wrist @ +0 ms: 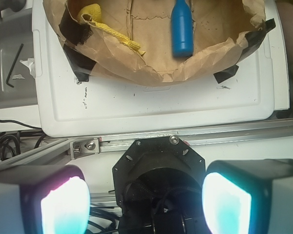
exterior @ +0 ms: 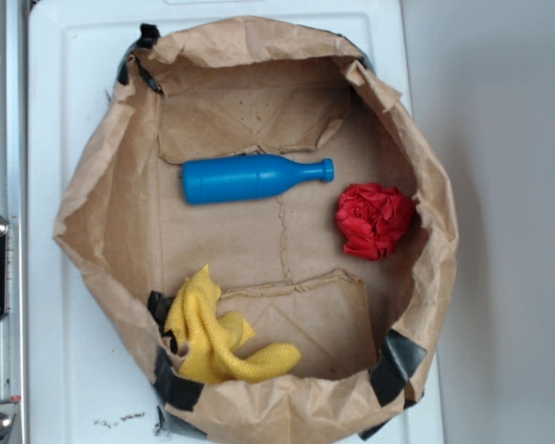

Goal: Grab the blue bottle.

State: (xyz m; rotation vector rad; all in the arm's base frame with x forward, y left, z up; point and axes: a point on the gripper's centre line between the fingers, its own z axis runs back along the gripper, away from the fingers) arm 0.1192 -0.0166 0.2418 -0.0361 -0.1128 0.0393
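The blue bottle (exterior: 250, 178) lies on its side on the brown paper lining of a round bin (exterior: 102, 213), cap pointing right. In the wrist view the blue bottle (wrist: 181, 30) shows at the top, far above my gripper (wrist: 145, 200). My gripper is open, with its two glowing pads (wrist: 64, 207) wide apart and nothing between them. It hangs over the robot's base, outside the bin. The gripper does not show in the exterior view.
A red cloth ball (exterior: 375, 219) lies right of the bottle. A yellow cloth (exterior: 217, 338) is bunched at the bin's front left, also the yellow cloth (wrist: 110, 27) in the wrist view. The bin rests on a white lid (wrist: 161, 112). An aluminium rail (wrist: 185, 139) runs below it.
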